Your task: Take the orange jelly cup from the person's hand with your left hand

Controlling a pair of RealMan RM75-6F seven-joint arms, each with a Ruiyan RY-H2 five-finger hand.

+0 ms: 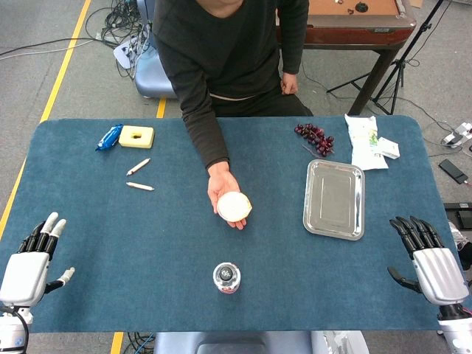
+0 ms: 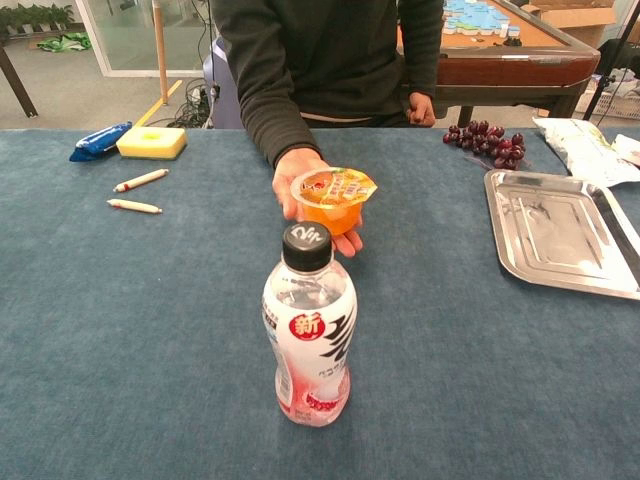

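The orange jelly cup (image 1: 234,206) (image 2: 331,199) rests on the person's upturned palm (image 1: 221,188) (image 2: 292,170) over the middle of the blue table, its foil lid up. My left hand (image 1: 31,265) hovers over the table's near left corner, fingers spread and holding nothing, far to the left of the cup. At the near right edge my right hand (image 1: 431,262) hovers the same way, empty with fingers apart. Neither hand shows in the chest view.
A small bottle (image 1: 226,277) (image 2: 308,330) stands just in front of the cup. A metal tray (image 1: 334,199) (image 2: 560,235), grapes (image 1: 316,137) and white packets (image 1: 366,140) lie right. A yellow sponge (image 1: 137,136), blue wrapper (image 1: 109,137) and two sticks (image 1: 139,177) lie far left.
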